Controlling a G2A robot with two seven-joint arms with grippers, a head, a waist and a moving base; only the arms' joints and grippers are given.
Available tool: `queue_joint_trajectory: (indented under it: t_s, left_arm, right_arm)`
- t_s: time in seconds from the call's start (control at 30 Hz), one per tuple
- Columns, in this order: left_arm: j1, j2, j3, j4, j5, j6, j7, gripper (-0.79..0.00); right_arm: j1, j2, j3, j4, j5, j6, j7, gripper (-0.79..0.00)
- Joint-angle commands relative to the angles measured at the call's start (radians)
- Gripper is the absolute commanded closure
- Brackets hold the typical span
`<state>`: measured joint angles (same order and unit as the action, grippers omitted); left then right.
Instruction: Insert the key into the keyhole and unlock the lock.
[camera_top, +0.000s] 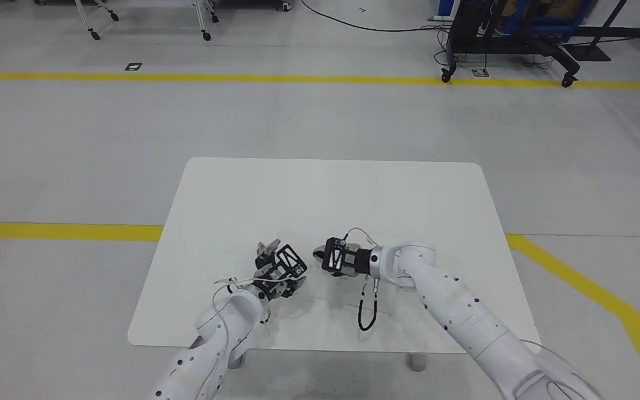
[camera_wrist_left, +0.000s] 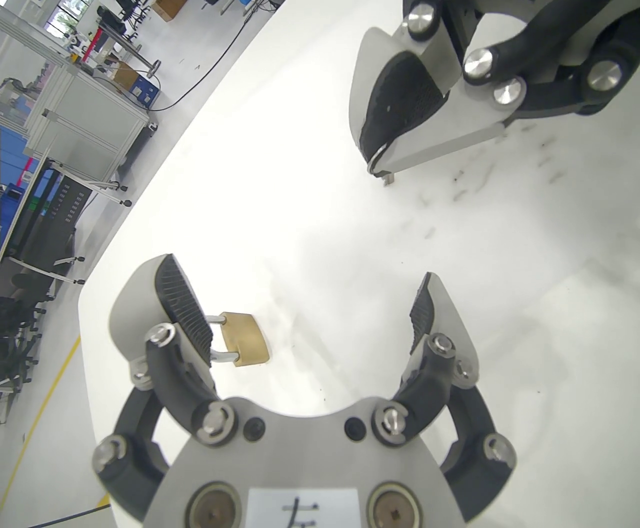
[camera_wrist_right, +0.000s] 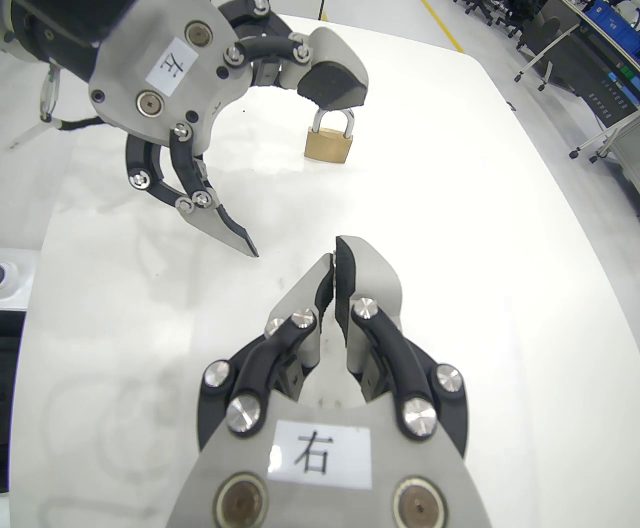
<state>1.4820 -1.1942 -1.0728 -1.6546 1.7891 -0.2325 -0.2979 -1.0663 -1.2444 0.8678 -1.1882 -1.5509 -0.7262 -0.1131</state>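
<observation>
- Right gripper (camera_wrist_right: 334, 260) is clenched, its pads pressed together. From the tips a small metal piece sticks out, most probably the key (camera_wrist_left: 388, 178).
- Left gripper (camera_wrist_left: 297, 274) is released, with the fingers spread wide and nothing between them. One finger (camera_wrist_right: 332, 80) stands over the shackle of the padlock (camera_wrist_right: 330, 145). The padlock rests on the table (camera_top: 420, 200), and the key is held near it but apart.
- First risk, as I judge: nothing fixes the padlock. If the key pushes on it now, the body can slide or turn away, and the key will miss the keyhole.
- Second risk: only a short end of the key shows, so it may tilt between the pads under force.
- I cannot tell which way the keyhole faces.
- The table surface is white and smooth, with dark scuff marks (camera_wrist_left: 500, 175). It gives little friction for the lock, I think.
- Around it is a grey floor with yellow lines (camera_top: 300, 77), and wheeled frames (camera_top: 510, 40) stand behind.
</observation>
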Motion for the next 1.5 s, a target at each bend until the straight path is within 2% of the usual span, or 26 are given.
queue_joint_trajectory:
  t_s: [0.0,0.27,0.63,0.83,0.93,1.27,1.47]
  left_arm:
    - [-0.003,-0.002,0.003,0.007,-0.021,-0.015,-0.002,-0.785]
    - [-0.018,-0.008,0.021,0.020,-0.029,-0.018,-0.021,-0.785]
    - [-0.030,-0.013,0.025,0.029,-0.044,-0.017,-0.024,-0.785]
    - [-0.024,-0.012,0.001,0.012,-0.077,-0.017,0.000,-0.785]
    - [-0.017,-0.006,-0.049,-0.012,-0.125,-0.021,0.021,-0.785]
    - [0.044,0.020,-0.311,-0.081,-0.347,-0.043,0.081,-0.785]
    - [0.059,0.028,-0.391,-0.064,-0.457,-0.087,0.043,-0.785]
  right_arm:
    - [0.000,0.000,0.003,0.010,0.014,-0.009,-0.015,0.000]
    - [0.014,-0.002,0.017,0.054,0.088,-0.048,-0.077,0.000]
    - [0.047,-0.013,-0.002,0.097,0.132,-0.065,-0.016,0.000]
    - [0.037,-0.009,0.004,0.066,0.122,-0.053,-0.027,0.000]
    - [0.024,-0.004,0.021,0.060,0.138,-0.051,-0.047,0.000]
    - [0.021,-0.005,0.020,0.054,0.143,-0.054,-0.054,0.000]
    - [-0.013,0.004,0.064,0.077,0.277,-0.217,-0.296,0.000]
